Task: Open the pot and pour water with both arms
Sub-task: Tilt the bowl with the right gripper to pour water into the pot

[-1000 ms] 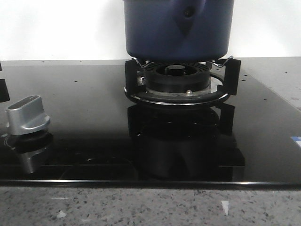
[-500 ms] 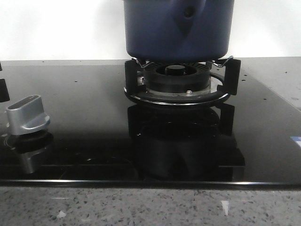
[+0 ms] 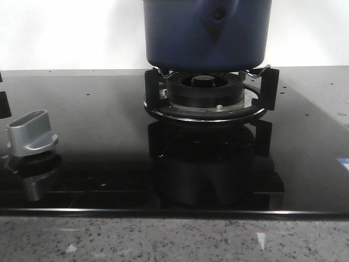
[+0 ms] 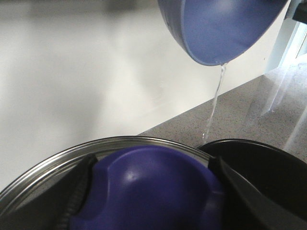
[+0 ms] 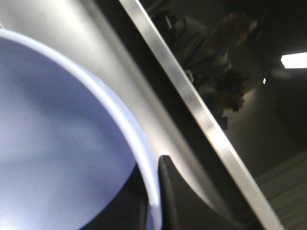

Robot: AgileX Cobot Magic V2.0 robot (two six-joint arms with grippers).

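Nearest, a speckled grey desk (image 3: 163, 240). On it, a shiny black stove top (image 3: 98, 136). At the near left of that, a silver knob (image 3: 31, 134). Farther back, in the middle, a black burner ring (image 3: 207, 98). On the ring, upright, the dark blue pot (image 3: 207, 33), with its pointed handle mount and small hole on the near side.

From the left wrist: left tool (image 4: 153, 191) clamped on the blue handle of a metal-rimmed lid (image 4: 43, 177), one dark finger on each side. Beyond the lid, a light blue bowl (image 4: 220, 28), tipped, with a thin stream of water (image 4: 213, 105) down toward the pot's dark open mouth.

From the right wrist: right tool (image 5: 151, 201) pinched on the bowl's pale rim.
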